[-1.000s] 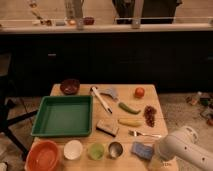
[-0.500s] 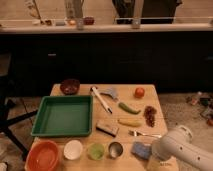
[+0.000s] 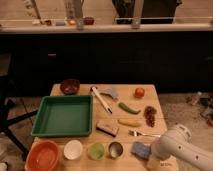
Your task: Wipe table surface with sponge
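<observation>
Evidently the tool [image 3: 151,160] sits low at the tabletop's [image 3: 152,100] near right corner, mostly hidden under its own arm, so I cannot tell whether it is apart or clamped. The sponge [image 3: 140,149] lies just beside it, up-left. Best to seat squarely on it, press flat, and sweep clear of the fork [image 3: 142,133] just beyond.

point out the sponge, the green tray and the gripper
sponge [image 3: 140,149]: camera view, its blue-grey top face.
green tray [image 3: 62,133]: camera view, its near rim.
gripper [image 3: 151,161]: camera view, its tip, just right of the sponge, low in frame.
</observation>
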Tool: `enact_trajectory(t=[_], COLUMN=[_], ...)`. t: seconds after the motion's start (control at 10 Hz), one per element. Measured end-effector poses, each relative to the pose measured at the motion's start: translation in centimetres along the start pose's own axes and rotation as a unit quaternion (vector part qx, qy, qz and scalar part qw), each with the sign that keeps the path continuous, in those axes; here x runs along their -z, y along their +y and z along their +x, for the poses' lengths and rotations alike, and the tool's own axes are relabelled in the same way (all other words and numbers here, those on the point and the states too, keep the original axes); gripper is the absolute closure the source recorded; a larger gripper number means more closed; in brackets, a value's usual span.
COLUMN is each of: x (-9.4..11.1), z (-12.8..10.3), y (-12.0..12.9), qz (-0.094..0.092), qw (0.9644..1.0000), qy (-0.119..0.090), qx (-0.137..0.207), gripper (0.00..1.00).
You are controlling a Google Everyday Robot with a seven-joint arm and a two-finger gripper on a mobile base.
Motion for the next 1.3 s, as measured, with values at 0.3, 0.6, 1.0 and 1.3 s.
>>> enact_trajectory(t=[0.3,0.6,1.0,1.3], x=[0.5,0.5,2.8,3.1], z=[0.2,0.2,-0.5,-0.6], y=[0.1,0.5,0.7,1.1], qz=[-0.002,0.003,0.020,0.017], qw=[1.0000,0.9998,0.9982,0.9948], qy=[0.004,0.015,0.027,0.046], qx=[0.003,0.014,0.049,0.089], gripper=[0.99,1.00,1.00,1.00])
